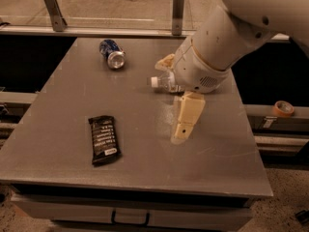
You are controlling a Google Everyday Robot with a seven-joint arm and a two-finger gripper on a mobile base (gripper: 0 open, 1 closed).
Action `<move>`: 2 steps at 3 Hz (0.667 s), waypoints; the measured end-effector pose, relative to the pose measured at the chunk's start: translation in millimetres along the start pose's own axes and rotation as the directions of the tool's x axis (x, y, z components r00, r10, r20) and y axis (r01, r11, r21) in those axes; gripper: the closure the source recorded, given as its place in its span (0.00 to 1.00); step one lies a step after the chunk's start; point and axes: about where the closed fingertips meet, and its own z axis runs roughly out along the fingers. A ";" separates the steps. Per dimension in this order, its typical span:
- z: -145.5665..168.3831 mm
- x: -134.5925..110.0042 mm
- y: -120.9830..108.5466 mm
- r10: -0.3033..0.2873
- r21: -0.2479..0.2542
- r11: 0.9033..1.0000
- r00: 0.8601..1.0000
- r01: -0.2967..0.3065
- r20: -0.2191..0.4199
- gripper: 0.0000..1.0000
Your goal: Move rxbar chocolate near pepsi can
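The gripper (169, 100) hangs over the right-middle of the table (53, 124), its two cream fingers spread wide apart with nothing between them. One finger (186, 117) points down and slightly toward the front edge, its tip low over the grey surface; whether it touches the top cannot be told. The other finger shows only partly, jutting out at the upper left of the white rounded wrist. The thick white arm (231, 33) runs from the wrist up to the top right corner.

Just behind the wrist lies a clear plastic bottle (161, 82) on its side, white cap pointing left, most of its body hidden by the arm.

Further left, near the back edge, the pepsi can (112, 53) lies on its side with its silver end turned toward the front. It is apart from the bottle.

The rxbar chocolate (104, 140) lies flat on the front-left part of the table, long side running roughly front to back, white text up. It is well apart from the can and from the gripper.

Off the table to the right, a roll of tape (283, 108) sits on a rail.
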 end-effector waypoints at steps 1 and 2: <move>-1.3 4.5 0.1 0.034 0.001 0.999 0.999 -0.034 0.034 0.00; 28.9 -16.0 -7.3 0.069 -0.015 0.998 0.991 -0.068 0.111 0.00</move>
